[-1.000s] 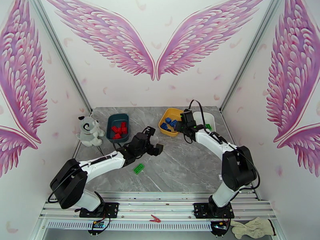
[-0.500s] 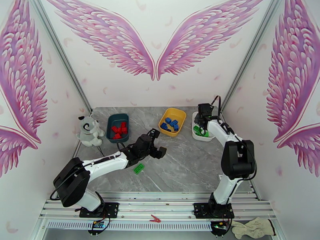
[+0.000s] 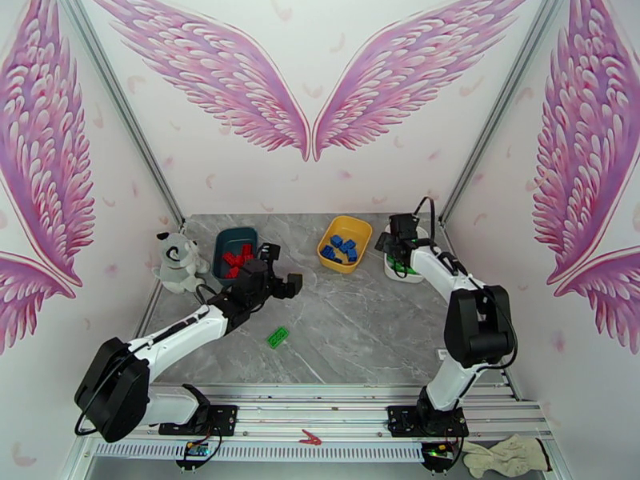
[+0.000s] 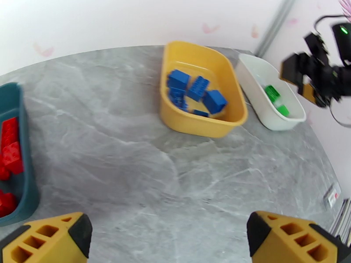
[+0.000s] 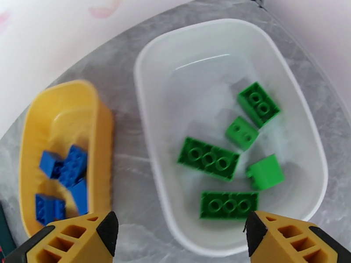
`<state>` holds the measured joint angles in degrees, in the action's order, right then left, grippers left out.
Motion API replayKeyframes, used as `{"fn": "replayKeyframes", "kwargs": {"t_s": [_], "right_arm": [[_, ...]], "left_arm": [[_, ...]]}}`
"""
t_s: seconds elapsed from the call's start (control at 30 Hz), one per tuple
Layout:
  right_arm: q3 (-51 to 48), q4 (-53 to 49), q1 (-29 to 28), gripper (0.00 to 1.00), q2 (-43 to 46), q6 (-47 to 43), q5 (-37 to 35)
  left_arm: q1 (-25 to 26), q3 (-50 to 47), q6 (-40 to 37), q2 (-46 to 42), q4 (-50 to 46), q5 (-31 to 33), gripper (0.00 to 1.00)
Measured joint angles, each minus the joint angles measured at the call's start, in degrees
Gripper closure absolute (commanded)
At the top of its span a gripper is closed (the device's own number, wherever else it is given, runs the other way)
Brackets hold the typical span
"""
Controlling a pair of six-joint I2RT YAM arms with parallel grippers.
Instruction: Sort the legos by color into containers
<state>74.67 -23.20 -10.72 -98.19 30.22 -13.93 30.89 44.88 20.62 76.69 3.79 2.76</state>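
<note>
Where the grey marble table [image 3: 360,330] meets its white walls painted with pink wings [image 3: 312,90], the three trays sit along the far edge.

The left arm [image 3: 184,334] reaches diagonally toward the teal tray [image 3: 224,242]. Its left gripper [image 3: 282,270] has its jaws spread wide and empty. It stands in front of that tray's right end and hides part of it in the top view. The right arm [image 3: 460,298] bends over the white tray [image 3: 396,272] and covers most of it from above. The right gripper [image 5: 180,237] hangs over the tray's near rim with its jaws apart and nothing between them.

The yellow tray [image 3: 360,234] stands between the other two, just beside the white one and well apart from the teal one. A grey-white plush dog [image 3: 178,262] sits left of the teal tray, near the wall. A pale work glove [image 3: 504,456] lies on the frame at the near right corner.

Red bricks [image 3: 238,260] are heaped in the teal tray, and blue bricks [image 5: 66,172] are clustered in the yellow one. Five green bricks [image 5: 209,158] lie scattered in the white tray, mostly undersides up. One loose green brick [image 3: 278,338] lies on open marble just right of the left forearm, far from the white tray. A small red clip [image 3: 310,436] rests on the front rail.
</note>
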Motion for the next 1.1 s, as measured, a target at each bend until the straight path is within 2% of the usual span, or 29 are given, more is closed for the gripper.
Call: {"fn": "replayKeyframes", "kwargs": {"t_s": [0.13, 0.33, 0.43, 0.6, 0.83, 1.1], "right_arm": [[-4.20, 4.52, -8.92, 0.09, 3.98, -0.48, 0.07], [-7.54, 9.29, -23.30, 0.03, 3.02, -3.87, 1.60], [-8.24, 10.71, -30.62, 0.00, 0.59, -6.73, 3.10], [-11.04, 11.30, -40.72, 0.01, -2.01, -11.37, 6.58], [-11.58, 11.19, -49.53, 0.01, -6.25, -15.26, 7.72], [-9.53, 9.86, -52.46, 0.01, -12.46, -15.45, 4.66]], "left_arm": [[-5.55, -2.36, 2.93, -0.90, 0.72, -0.17, 0.01], [-12.07, -4.90, 7.02, -1.16, 0.98, -0.61, 0.01], [-14.38, -5.84, 8.35, -2.08, 1.16, -1.22, 0.01], [-16.17, -6.60, 9.84, -3.80, 1.29, -1.77, 0.01], [-17.03, -7.21, 10.49, -4.68, 1.66, -2.27, 0.01], [-17.25, -7.39, 11.08, -4.70, 1.66, -3.15, 0.01]]}}
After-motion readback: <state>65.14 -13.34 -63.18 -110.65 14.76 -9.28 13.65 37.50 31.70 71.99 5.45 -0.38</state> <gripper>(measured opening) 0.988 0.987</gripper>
